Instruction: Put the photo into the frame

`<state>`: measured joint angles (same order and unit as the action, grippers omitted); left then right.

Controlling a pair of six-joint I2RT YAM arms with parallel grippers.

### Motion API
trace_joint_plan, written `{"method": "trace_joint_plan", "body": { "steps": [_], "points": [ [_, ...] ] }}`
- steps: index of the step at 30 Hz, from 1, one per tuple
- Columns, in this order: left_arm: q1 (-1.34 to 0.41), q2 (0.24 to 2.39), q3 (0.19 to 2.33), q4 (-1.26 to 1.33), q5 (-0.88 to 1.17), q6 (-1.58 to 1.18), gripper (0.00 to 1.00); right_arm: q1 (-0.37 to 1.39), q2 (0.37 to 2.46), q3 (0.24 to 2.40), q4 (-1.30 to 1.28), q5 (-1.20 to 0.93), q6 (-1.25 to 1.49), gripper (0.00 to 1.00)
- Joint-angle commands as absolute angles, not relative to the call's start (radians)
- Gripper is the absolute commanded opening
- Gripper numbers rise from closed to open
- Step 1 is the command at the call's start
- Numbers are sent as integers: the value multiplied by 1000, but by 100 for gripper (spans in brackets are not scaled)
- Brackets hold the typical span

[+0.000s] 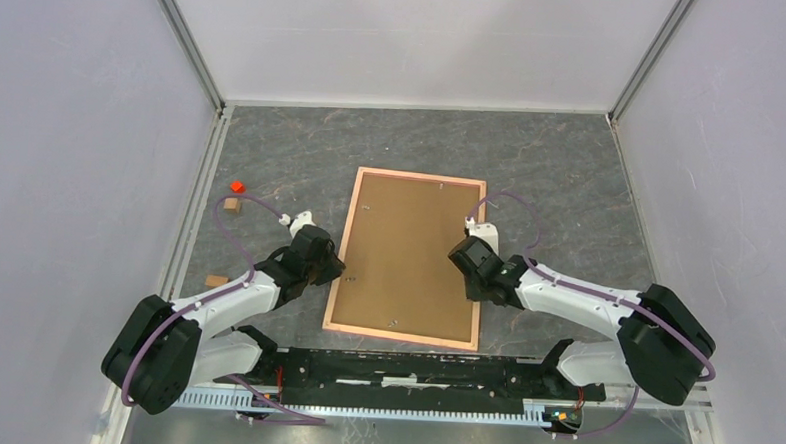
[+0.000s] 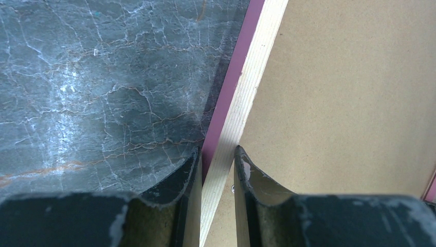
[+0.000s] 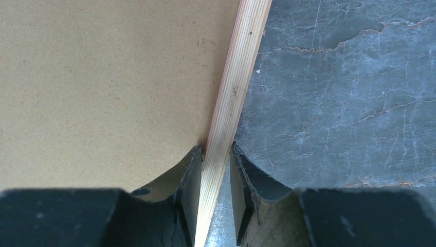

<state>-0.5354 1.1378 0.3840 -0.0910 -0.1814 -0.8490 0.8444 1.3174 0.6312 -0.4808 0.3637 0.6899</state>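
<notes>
Thin salmon-pink wooden picture frame (image 1: 421,175) on grey marbled bench (image 1: 571,190), left hand (image 2: 216,154) pinching left rail, right hand (image 3: 216,149) astride right rail, grip unclear.

A salmon frame (image 1: 399,335) lies flat on the dark marbled worktop (image 1: 571,180), a brown backing board (image 1: 408,253) filling it; the left fingers (image 1: 335,268) meet its left rail, the right fingers (image 1: 475,278) its right rail; a red block (image 1: 236,186) sits far left.

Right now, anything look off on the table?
The frame lies back-up, slightly skewed to the table edges, backing board showing; no photo visible. Small loose blocks sit by the left wall.
</notes>
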Motion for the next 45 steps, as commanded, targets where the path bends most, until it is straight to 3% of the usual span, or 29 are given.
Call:
{"method": "trace_joint_plan", "body": {
  "steps": [1,4,10,12,15,23,28,34,39,41,43,45],
  "points": [
    [-539,1152,376,-132,-172,-916,2,885,1383,594,-438,235,699,36],
    [-539,1147,373,-135,-174,-916,2,892,1359,582,-417,216,697,42],
    [-538,1144,373,-136,-175,-916,2,891,1346,550,-410,215,699,44],
    [-539,1144,374,-137,-171,-916,2,891,1351,540,-400,205,701,38],
    [-538,1143,376,-139,-163,-919,2,891,1342,525,-373,196,707,19],
    [-537,1172,373,-105,-44,-917,2,872,1398,615,-345,271,661,23],
    [-539,1210,403,-89,133,-885,2,806,1454,673,-251,282,551,23],
    [-569,1209,383,-45,252,-922,2,710,1564,798,-225,274,373,29],
    [-694,1196,368,-17,244,-980,2,617,1667,871,-198,271,293,34],
    [-786,1201,372,-5,212,-1031,2,582,1704,904,-165,211,257,41],
    [-903,1237,397,72,172,-1078,2,560,1743,956,-147,168,223,58],
    [-1000,1308,454,83,142,-1095,2,548,1788,1041,-162,151,195,68]
  ]
}}
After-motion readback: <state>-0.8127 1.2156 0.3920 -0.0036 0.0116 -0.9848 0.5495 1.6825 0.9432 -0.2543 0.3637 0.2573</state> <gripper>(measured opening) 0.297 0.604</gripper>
